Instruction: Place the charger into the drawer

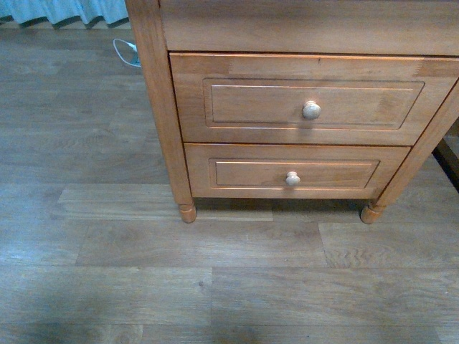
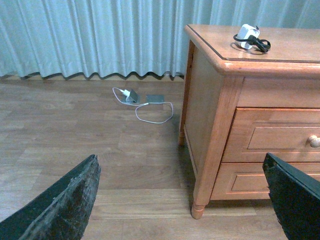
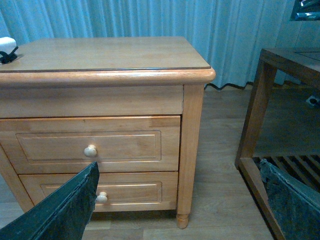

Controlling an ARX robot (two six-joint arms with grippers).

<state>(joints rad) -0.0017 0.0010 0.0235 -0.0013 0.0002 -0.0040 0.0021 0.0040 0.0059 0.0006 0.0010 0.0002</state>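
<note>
Left pincer (image 2: 180, 157) and right pincer (image 3: 178, 164) hover, jaws wide.

The charger (image 2: 247, 36) lies on the cabinet (image 2: 210, 105), toward its top's left front. In the cabinet's front, the drawer (image 1: 244, 100) sits above a shallower drawer (image 1: 251, 174). A cable (image 2: 143, 104) lies on the floor (image 2: 75, 135) left of and behind the cabinet. A table (image 3: 295, 59) stands right of it.

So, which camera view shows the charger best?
The left wrist view: the charger sits whole on the cabinet top. The right wrist view catches only its edge; the front view misses it.
</note>
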